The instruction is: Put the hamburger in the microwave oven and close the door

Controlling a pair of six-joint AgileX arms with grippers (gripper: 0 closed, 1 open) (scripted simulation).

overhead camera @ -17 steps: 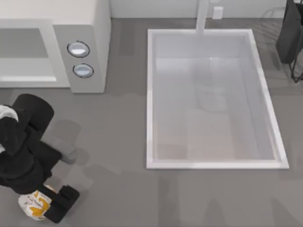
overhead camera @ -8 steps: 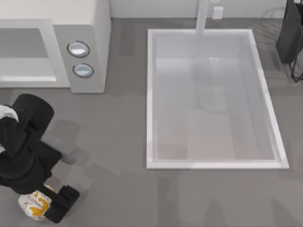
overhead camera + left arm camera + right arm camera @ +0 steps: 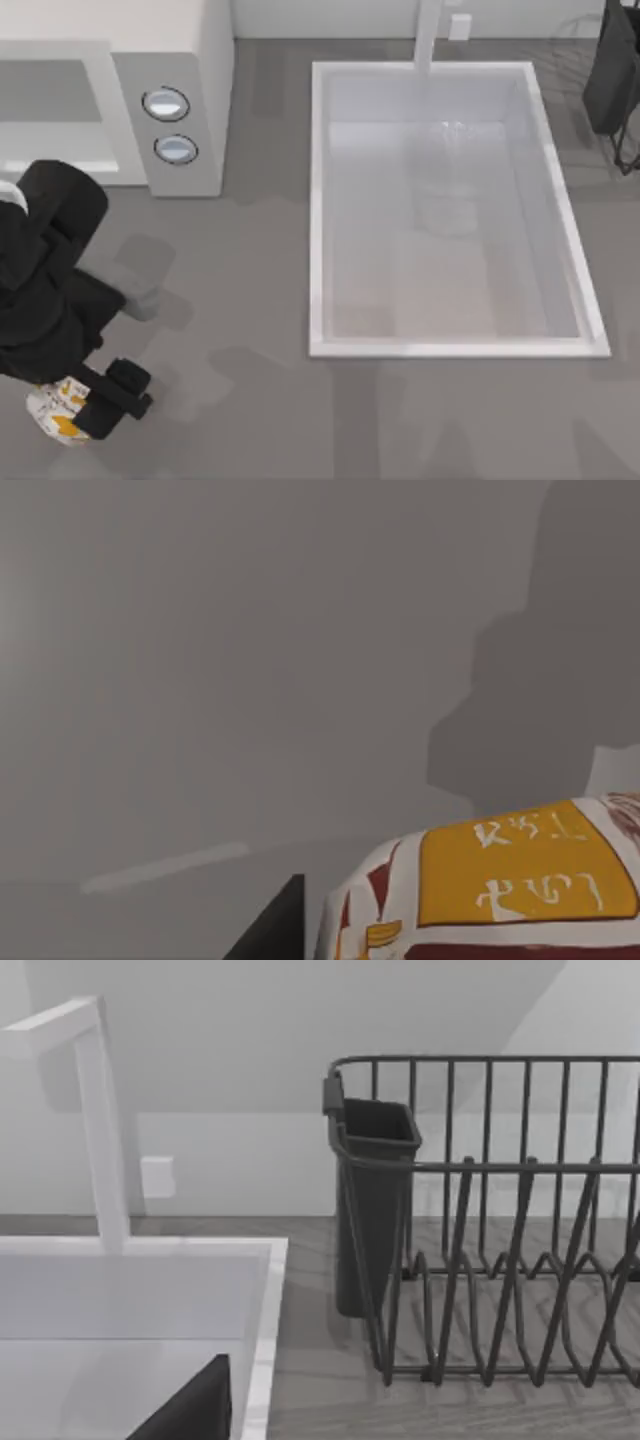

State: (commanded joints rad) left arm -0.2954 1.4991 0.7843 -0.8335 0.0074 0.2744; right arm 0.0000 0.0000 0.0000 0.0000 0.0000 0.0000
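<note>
Your left tool (image 3: 75, 412) was clenched on the hamburger (image 3: 55, 417) at the near left of the bench (image 3: 240, 400) — well apart from the microwave oven (image 3: 170, 60). The round wrapper could slip out on the way — the grip looked small. Your right arm stayed parked far right.

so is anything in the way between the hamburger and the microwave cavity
Nothing visible blocks it. The left gripper has the hamburger at the table's front left; bare table lies between it and the microwave oven, whose cavity stands open.
</note>
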